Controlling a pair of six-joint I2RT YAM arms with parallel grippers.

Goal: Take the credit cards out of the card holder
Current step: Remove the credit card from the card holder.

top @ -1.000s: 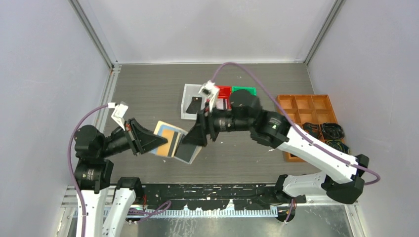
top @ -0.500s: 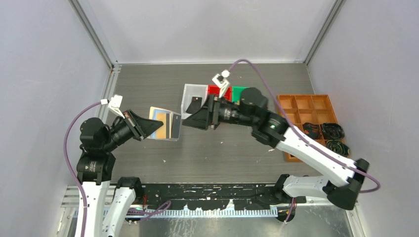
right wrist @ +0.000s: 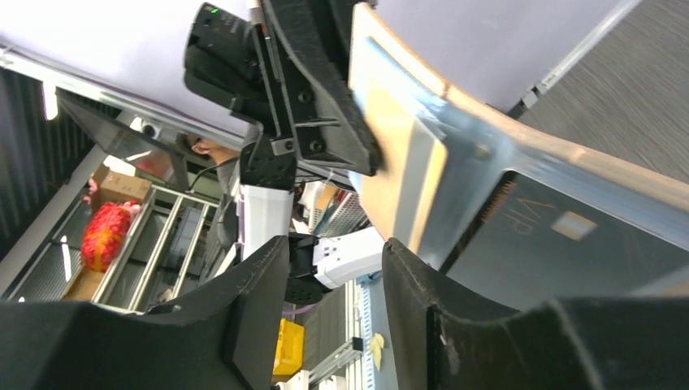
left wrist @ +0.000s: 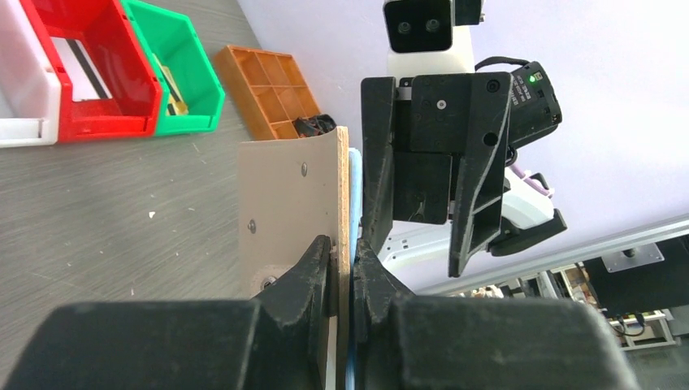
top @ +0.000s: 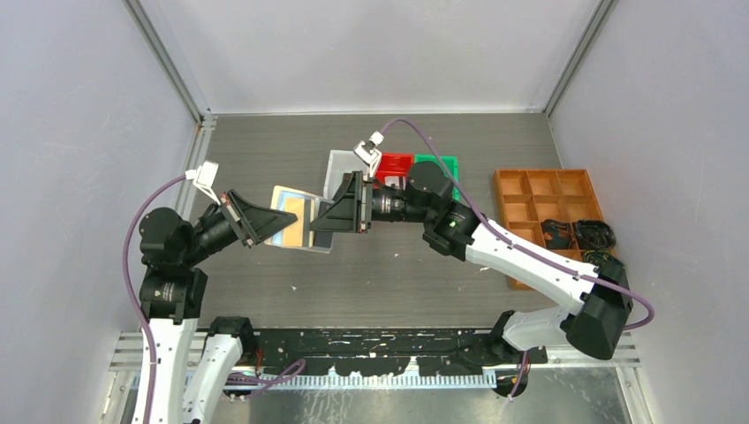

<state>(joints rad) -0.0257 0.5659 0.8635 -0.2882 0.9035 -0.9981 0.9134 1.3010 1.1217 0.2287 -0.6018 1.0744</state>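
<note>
Fingers (left wrist: 313, 268) of the left end effector (left wrist: 341, 262) are seen pressed nearly together on the edge of the card holder (left wrist: 288, 195), so that the beige panel is clamped between them. From above, the card holder (top: 296, 212) is held opened out over the table (top: 265, 150), left of centre and just in front of the white bin (top: 340, 168), between the two arms.

Inside the holder, as seen from the right wrist, a gold card (right wrist: 398, 162) and a dark card (right wrist: 536, 236) marked "VIP" are lodged under shiny clear sleeves. The lower corner of the sleeve is placed right at the gap of the right end effector (right wrist: 335, 248), whose jaws are spread apart with background visible between them; no card is gripped by it. In the overhead view the right end effector (top: 320, 221) is pointed at the right edge of the holder, opposite the left end effector (top: 281, 226).

A red bin (top: 393, 163) with a striped white card in it and a green bin (top: 442, 162) are set beside the white one. An orange compartment tray (top: 548, 190) is placed well apart on the right, with dark cables (top: 583, 234) in its near cells.
</note>
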